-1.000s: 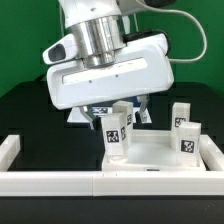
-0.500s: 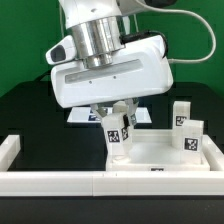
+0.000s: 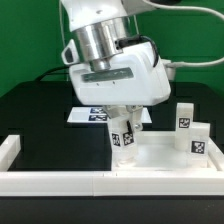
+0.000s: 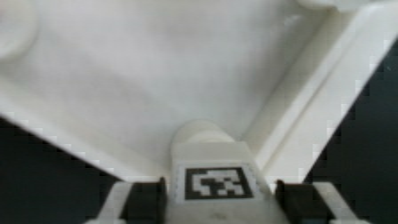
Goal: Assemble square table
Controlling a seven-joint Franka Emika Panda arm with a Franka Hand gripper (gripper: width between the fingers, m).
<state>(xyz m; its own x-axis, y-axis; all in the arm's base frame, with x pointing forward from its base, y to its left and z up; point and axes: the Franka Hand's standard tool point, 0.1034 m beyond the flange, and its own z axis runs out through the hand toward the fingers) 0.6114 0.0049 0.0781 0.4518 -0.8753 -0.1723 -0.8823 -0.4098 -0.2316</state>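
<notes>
Where the black table (image 3: 30,110) meets its near edge, I see the long white U-shaped rail (image 3: 60,181) running along it and turning up at both near corners, so room to move is shut off toward the front and open toward the far edge; the dark surface on the exterior view's left is bare and gives free space; the marker board (image 3: 88,114) lies flat behind the arm toward the far edge, partly hidden by the wrist housing; two white tagged legs (image 3: 199,140) stand upright near the table's edge on the exterior view's right, one just behind the other, well apart from the gripper; the square tabletop slab (image 3: 160,156) lies flat against the rail near the near edge, directly under the arm; the gripper (image 3: 123,137) is pinching a third tagged leg (image 4: 214,176) between its fingers (image 4: 135,200), upright over the slab's corner area on the exterior view's left; I cannot tell whether its foot touches the slab.
</notes>
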